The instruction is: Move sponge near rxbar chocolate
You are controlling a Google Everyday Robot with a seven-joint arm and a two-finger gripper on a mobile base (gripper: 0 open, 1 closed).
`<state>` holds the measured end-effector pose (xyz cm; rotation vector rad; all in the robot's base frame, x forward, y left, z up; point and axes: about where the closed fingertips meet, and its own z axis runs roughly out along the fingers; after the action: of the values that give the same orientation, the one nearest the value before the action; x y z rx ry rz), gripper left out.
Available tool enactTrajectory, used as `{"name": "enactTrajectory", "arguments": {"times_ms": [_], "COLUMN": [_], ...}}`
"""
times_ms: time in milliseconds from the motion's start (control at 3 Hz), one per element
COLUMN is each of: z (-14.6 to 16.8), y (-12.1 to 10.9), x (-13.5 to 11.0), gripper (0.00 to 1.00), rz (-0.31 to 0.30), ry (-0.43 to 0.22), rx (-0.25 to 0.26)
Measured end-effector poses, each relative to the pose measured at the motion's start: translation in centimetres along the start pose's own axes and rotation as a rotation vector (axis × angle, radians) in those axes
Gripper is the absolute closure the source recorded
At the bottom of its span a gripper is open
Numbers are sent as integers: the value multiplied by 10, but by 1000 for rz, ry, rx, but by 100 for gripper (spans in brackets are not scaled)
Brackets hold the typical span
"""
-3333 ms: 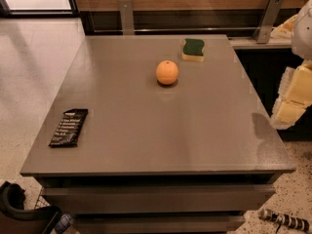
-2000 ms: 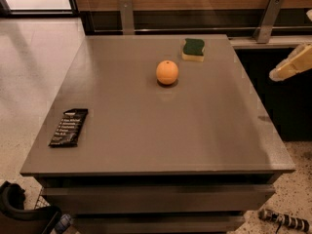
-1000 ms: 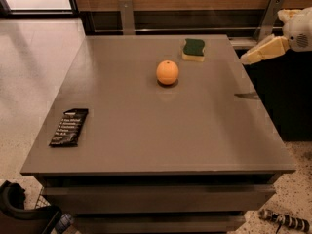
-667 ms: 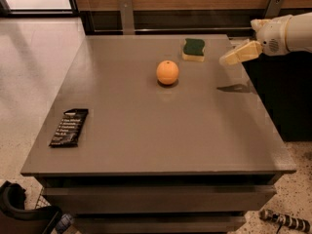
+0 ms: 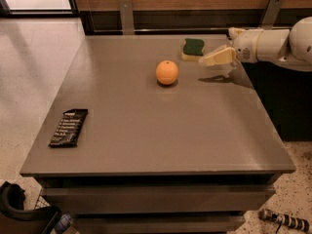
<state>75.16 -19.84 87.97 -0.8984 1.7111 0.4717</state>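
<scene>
Sponge (image 5: 193, 48): green scrub top, pale yellow foam, at far table (image 5: 170, 126) edge, well apart from rxbar chocolate (image 5: 68, 127), white lettering unreadable. Gripper (image 5: 210, 59) just beside sponge, perhaps touching; it is open and holds nothing.

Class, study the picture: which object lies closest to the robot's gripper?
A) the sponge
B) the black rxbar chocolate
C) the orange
A: the gripper hangs just right of the sponge, the orange sits farther off toward the middle, and the rxbar chocolate lies far away at the near left.
</scene>
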Motion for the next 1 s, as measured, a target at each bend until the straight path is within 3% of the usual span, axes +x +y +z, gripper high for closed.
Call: {"name": "enactTrajectory", "arguments": {"times_ms": [667, 1000], "z": [51, 64], "y": [-12, -16], "x": [7, 14], "gripper": [0, 0], "rz": [29, 40], "ry": [-77, -67], "rx": [-1, 13]}}
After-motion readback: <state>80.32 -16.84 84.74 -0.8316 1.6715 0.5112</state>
